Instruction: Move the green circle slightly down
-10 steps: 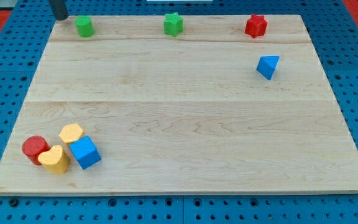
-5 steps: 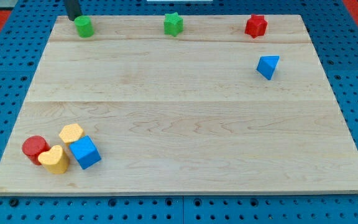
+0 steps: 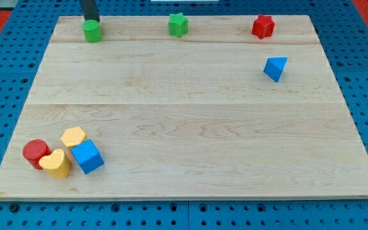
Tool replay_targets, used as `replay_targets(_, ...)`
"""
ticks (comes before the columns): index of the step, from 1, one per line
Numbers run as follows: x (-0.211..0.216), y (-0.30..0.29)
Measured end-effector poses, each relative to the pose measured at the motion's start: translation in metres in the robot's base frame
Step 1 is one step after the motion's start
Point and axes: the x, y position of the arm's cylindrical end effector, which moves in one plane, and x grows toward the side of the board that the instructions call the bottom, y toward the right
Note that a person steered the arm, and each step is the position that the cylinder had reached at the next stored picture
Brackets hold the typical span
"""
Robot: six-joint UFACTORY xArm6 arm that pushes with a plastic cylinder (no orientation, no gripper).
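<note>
The green circle (image 3: 92, 30) is seen near the worktop's (image 3: 184, 140) top-left edge, touched on its far side by my tip (image 3: 91, 20), a gripless rod tool, so a sideways push is favoured.

All that shows of the robot is a short stretch of its rod, a plain straight bar, dark grey to black, with a dull finish and a faint paler sheen down one side. It is even in width along the visible length. My tip (image 3: 91, 20) ends it bluntly, the same dark colour as the bar above. No cables, screws or markings can be made out on it, and the view's top edge cuts off the rest.
</note>
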Motion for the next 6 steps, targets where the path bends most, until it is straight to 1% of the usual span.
replay_targets(3, 0.038, 0.003)
replay_targets(4, 0.047, 0.020)
replay_targets(6, 0.079, 0.023)
